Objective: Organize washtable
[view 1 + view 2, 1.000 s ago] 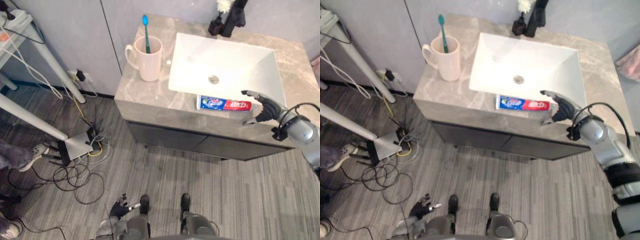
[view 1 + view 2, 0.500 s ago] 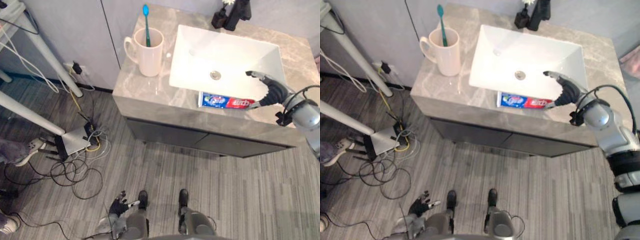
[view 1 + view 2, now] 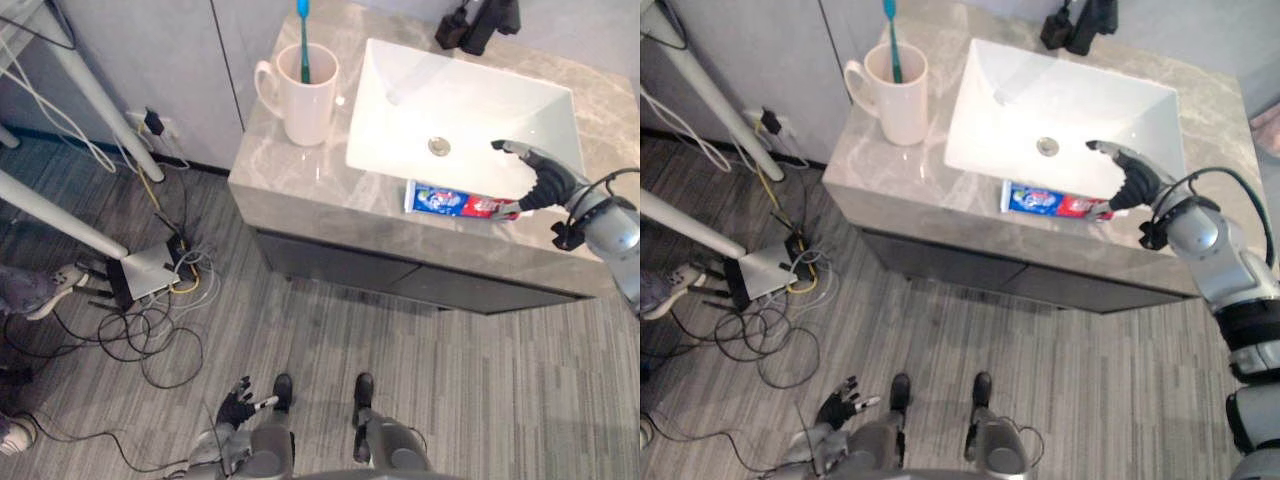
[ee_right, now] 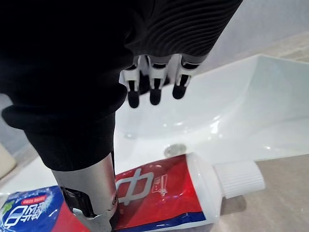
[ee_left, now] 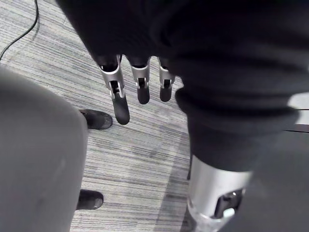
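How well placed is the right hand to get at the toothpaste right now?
Probably yes: the right hand is open just above the cap end of the toothpaste, which lies flat on the counter with nothing between them.

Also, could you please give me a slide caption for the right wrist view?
Right hand, fingers open, poised over a red-and-blue toothpaste tube lying beside the white sink.

A bathroom corner set up in a lab – a stone top (image 3: 290,175) with white sink (image 3: 485,100), black tap (image 3: 487,20), mug (image 3: 308,100), toothbrush (image 3: 303,35) and toothpaste (image 3: 455,200) – beside loose cables (image 3: 186,283) on grey carpet (image 3: 330,340).
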